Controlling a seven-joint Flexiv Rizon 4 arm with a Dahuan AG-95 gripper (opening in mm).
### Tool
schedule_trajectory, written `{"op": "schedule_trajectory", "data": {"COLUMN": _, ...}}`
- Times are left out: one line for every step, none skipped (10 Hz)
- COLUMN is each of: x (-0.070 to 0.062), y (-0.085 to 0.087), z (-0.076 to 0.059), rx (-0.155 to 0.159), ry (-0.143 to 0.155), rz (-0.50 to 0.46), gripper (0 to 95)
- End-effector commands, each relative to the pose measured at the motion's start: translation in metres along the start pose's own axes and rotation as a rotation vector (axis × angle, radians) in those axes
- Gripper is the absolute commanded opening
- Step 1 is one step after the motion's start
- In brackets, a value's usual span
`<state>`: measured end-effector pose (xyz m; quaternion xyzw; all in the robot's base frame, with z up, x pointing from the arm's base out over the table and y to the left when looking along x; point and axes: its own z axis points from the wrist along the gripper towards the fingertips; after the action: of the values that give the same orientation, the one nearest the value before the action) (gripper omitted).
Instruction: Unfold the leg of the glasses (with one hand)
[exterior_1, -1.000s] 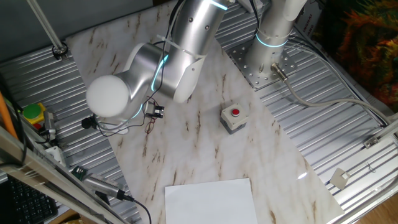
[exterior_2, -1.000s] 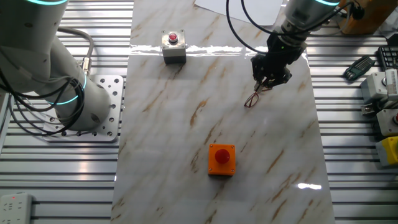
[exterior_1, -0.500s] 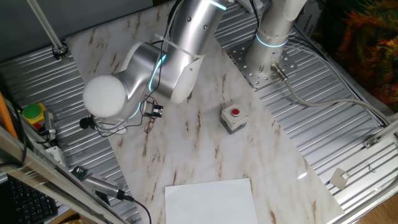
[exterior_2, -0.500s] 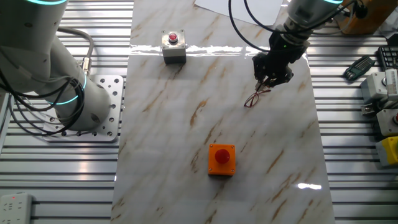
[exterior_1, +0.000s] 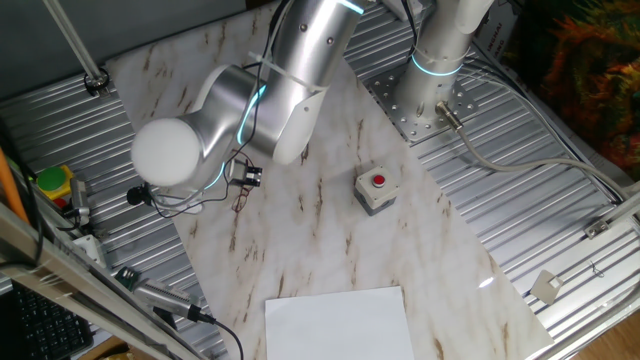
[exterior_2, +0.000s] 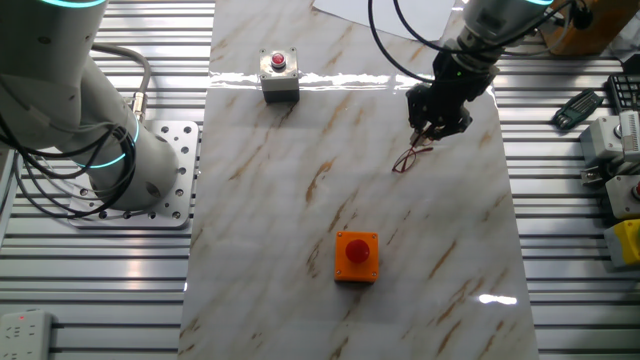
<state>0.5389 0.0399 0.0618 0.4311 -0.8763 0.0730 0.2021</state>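
The small pair of thin, dark reddish-brown wire-framed glasses (exterior_2: 408, 157) is held above the marble tabletop (exterior_2: 300, 200), well to the side of the grey button box with a red button (exterior_2: 279, 76). The black two-finger gripper (exterior_2: 432, 128) is held just above them, at the thin wire leg (exterior_2: 421, 146). Whether the fingers are pinched on it cannot be told (too small). The unfolding is judged underway, not finished.

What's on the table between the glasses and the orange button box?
Nothing: between the glasses and the orange button box lies only bare marble tabletop, shown in the other fixed view.
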Motion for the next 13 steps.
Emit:
{"op": "schedule_trajectory", "data": {"x": 0.000, "y": 0.000, "z": 0.000, "rx": -0.003, "ry": 0.004, "rz": -0.001, "gripper": 0.0}}
{"op": "schedule_trajectory", "data": {"x": 0.001, "y": 0.001, "z": -0.001, "rx": -0.003, "ry": 0.005, "rz": -0.001, "gripper": 0.0}}
{"op": "schedule_trajectory", "data": {"x": 0.001, "y": 0.001, "z": -0.001, "rx": -0.003, "ry": 0.007, "rz": -0.001, "gripper": 0.0}}
{"op": "schedule_trajectory", "data": {"x": 0.001, "y": 0.001, "z": -0.002, "rx": -0.003, "ry": 0.011, "rz": -0.003, "gripper": 0.0}}
{"op": "schedule_trajectory", "data": {"x": 0.002, "y": 0.001, "z": -0.002, "rx": -0.006, "ry": 0.013, "rz": -0.005, "gripper": 0.0}}
{"op": "schedule_trajectory", "data": {"x": 0.002, "y": 0.002, "z": -0.003, "rx": -0.006, "ry": 0.014, "rz": -0.005, "gripper": 0.0}}
{"op": "schedule_trajectory", "data": {"x": 0.004, "y": 0.002, "z": -0.004, "rx": -0.007, "ry": 0.014, "rz": -0.004, "gripper": 0.0}}
{"op": "schedule_trajectory", "data": {"x": 0.005, "y": 0.002, "z": -0.005, "rx": -0.008, "ry": 0.014, "rz": -0.003, "gripper": 0.0}}
{"op": "schedule_trajectory", "data": {"x": 0.006, "y": 0.003, "z": -0.007, "rx": -0.009, "ry": 0.012, "rz": 0.000, "gripper": 0.0}}
{"op": "schedule_trajectory", "data": {"x": 0.009, "y": 0.003, "z": -0.009, "rx": -0.011, "ry": 0.008, "rz": 0.000, "gripper": 0.0}}
{"op": "schedule_trajectory", "data": {"x": 0.012, "y": 0.002, "z": -0.010, "rx": -0.013, "ry": 0.006, "rz": -0.002, "gripper": 0.0}}
{"op": "schedule_trajectory", "data": {"x": 0.013, "y": 0.002, "z": -0.011, "rx": -0.013, "ry": 0.006, "rz": -0.002, "gripper": 0.0}}
{"op": "schedule_trajectory", "data": {"x": 0.016, "y": 0.001, "z": -0.012, "rx": -0.014, "ry": 0.006, "rz": -0.004, "gripper": 0.0}}
